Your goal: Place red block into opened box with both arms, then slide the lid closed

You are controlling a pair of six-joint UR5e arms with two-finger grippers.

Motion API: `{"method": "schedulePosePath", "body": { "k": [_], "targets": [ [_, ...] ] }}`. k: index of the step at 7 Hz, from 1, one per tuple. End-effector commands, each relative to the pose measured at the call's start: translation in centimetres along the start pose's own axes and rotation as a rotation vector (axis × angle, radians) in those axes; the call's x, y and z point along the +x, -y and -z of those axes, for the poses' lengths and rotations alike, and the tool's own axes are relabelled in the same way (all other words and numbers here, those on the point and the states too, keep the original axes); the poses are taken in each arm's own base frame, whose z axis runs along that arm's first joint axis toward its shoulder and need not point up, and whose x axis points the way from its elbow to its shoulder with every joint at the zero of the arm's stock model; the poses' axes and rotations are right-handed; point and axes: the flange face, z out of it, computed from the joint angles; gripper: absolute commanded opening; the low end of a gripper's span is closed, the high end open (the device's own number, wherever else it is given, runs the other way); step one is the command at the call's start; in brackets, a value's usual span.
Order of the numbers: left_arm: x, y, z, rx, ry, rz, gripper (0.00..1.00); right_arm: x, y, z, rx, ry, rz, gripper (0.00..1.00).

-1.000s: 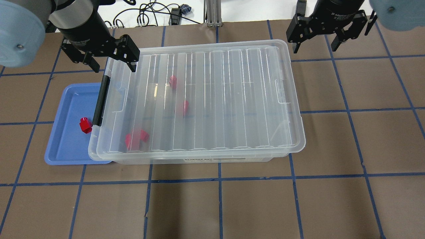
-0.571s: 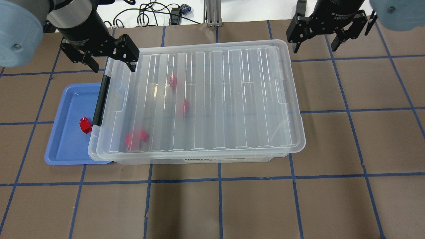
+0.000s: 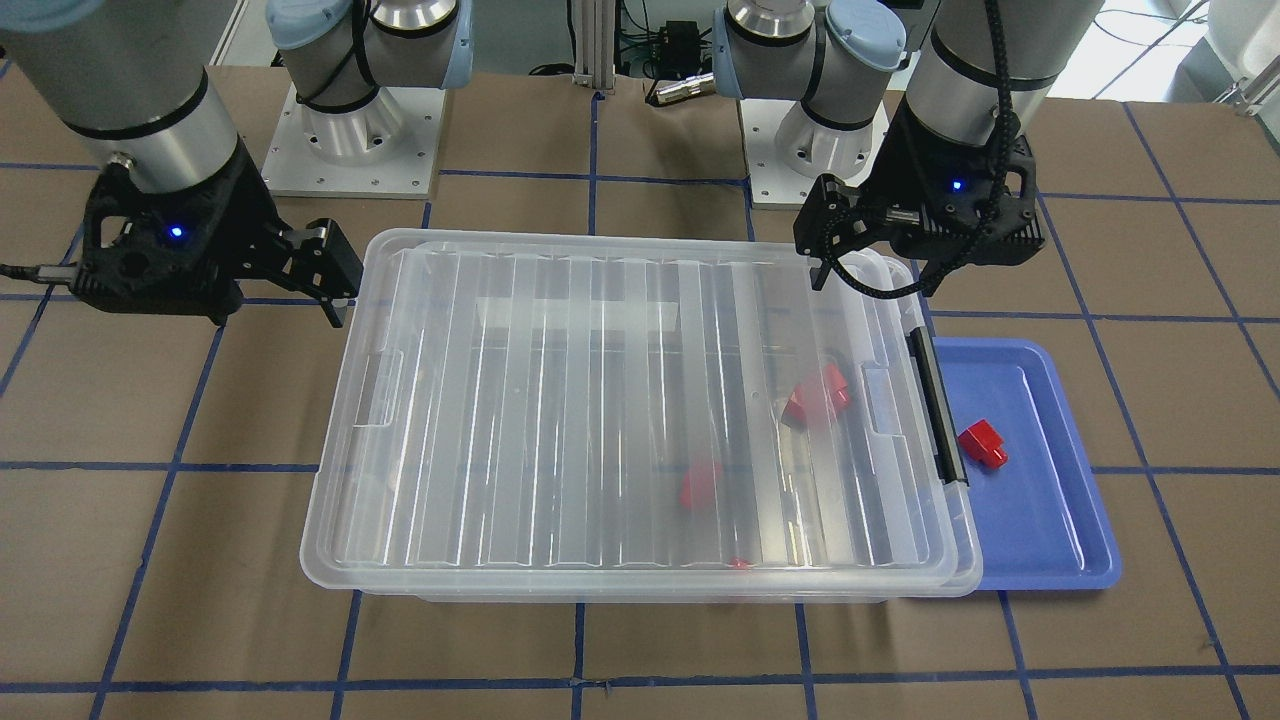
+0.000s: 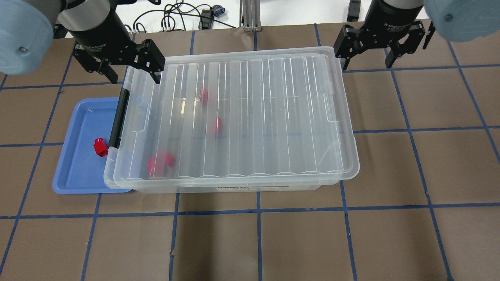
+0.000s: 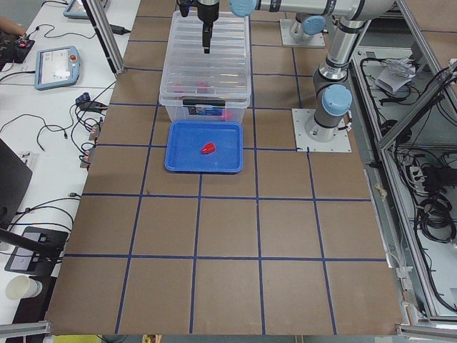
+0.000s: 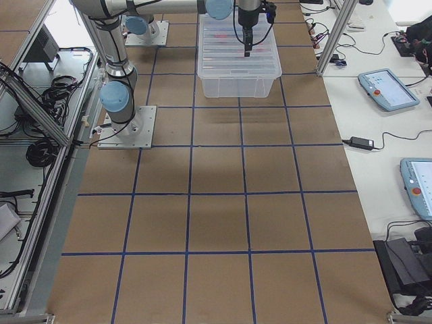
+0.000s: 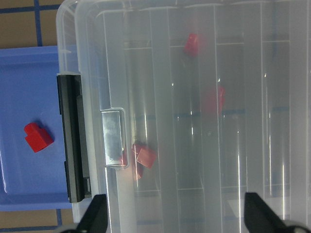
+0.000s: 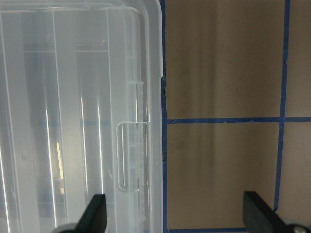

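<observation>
Nearest the overhead camera lies the brown table (image 4: 273,242) with its blue tape grid, and just beyond it the box (image 4: 356,171), its near long side facing that camera. The lid (image 4: 254,117) rests flat on top and covers the opening almost from end to end, so the sliding step looks done or all but done. Through the clear plastic several red blocks inside (image 4: 160,162) show as blurred patches. At the box's end with the black bar (image 4: 119,119) sits the blue tray (image 4: 78,175), partly tucked under that end, and one red block (image 4: 100,147) lies in it, outside the box and just beside the bar. If that piece was meant to go in, the lid now stands in its way. Farther off, the left gripper (image 4: 134,78) hovers over the box's far corner by the bar, fingers spread wide and empty. The right gripper (image 4: 366,62) hangs off the opposite far corner above the table, likewise spread and holding nothing. Compared with a moment earlier, the right one has shifted slightly toward the box corner, the left has barely moved, and box, lid and blocks have not stirred.
</observation>
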Motion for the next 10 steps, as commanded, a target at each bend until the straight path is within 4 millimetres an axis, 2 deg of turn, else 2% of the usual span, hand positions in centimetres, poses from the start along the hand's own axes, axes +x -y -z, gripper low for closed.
{"method": "schedulePosePath", "body": {
  "k": [1, 3, 5, 6, 7, 9, 10],
  "targets": [
    [0.0, -0.3, -0.1, -0.002, 0.001, 0.001, 1.0, 0.0, -0.5, -6.9, -0.01, -0.003, 0.003, 1.0],
    [0.0, 0.0, 0.1, 0.003, 0.0, 0.002, 1.0, -0.1, -0.8, -11.4, 0.033, -0.001, 0.017, 1.0],
    [-0.2, -0.1, 0.2, 0.006, -0.002, 0.005, 1.0, 0.0, -0.7, -11.9, 0.039, -0.007, 0.02, 1.0],
    [-0.3, 0.4, 0.1, 0.006, -0.006, 0.014, 1.0, 0.5, -0.8, -12.0, 0.032, -0.061, 0.02, 1.0],
    [0.0, 0.1, -0.3, -0.003, -0.005, 0.018, 1.0, 0.8, -0.8, -12.1, 0.028, -0.09, 0.02, 1.0],
    [0.3, -0.6, 0.5, 0.009, -0.009, 0.013, 1.0, 1.6, -0.8, -12.2, 0.024, -0.162, 0.043, 1.0],
    [0.1, -0.3, 0.1, 0.003, -0.016, 0.018, 1.0, 1.9, -0.5, -12.9, 0.012, -0.192, 0.049, 1.0]
  ]
}}
